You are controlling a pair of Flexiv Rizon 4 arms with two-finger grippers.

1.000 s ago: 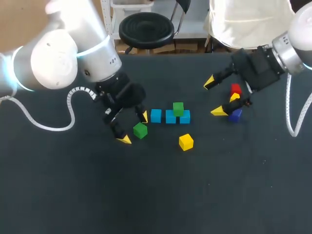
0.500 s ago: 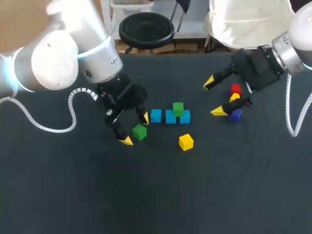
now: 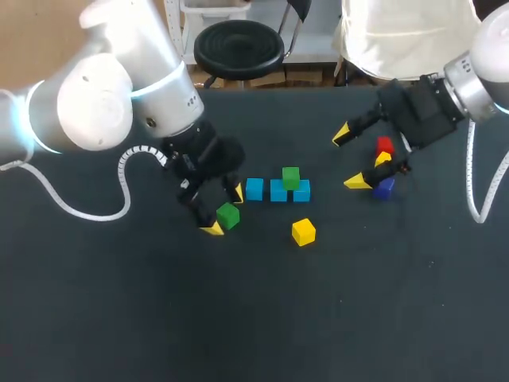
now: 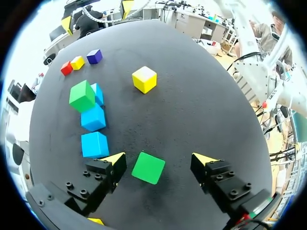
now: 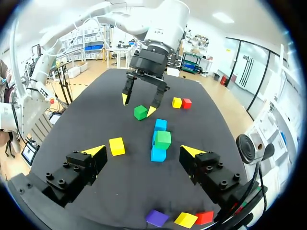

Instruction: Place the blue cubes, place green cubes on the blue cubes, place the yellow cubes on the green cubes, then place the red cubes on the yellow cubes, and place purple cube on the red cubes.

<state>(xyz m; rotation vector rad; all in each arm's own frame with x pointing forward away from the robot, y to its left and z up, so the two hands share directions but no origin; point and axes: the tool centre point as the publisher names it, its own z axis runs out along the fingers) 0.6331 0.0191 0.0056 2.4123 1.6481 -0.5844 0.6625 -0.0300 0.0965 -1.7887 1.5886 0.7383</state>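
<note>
A loose green cube (image 3: 228, 216) lies on the black table, between the fingers of my left gripper (image 3: 225, 211). That gripper is open, and in the left wrist view there is a gap on each side of the green cube (image 4: 148, 167). Three blue cubes (image 3: 278, 191) form a row to its right, with a second green cube (image 3: 291, 177) on top. A yellow cube (image 3: 303, 231) lies in front of the row. My right gripper (image 3: 348, 159) hangs open and empty at the back right, beside a red cube (image 3: 385, 146), a yellow cube (image 3: 383, 159) and a purple cube (image 3: 385, 188).
The right wrist view shows another yellow cube (image 5: 177, 102) and red cube (image 5: 186, 103) beyond my left arm, hidden in the head view. The table's front half holds no objects.
My left gripper has shifted slightly right, so the loose green cube now sits more squarely between its fingers. The right arm has not moved.
</note>
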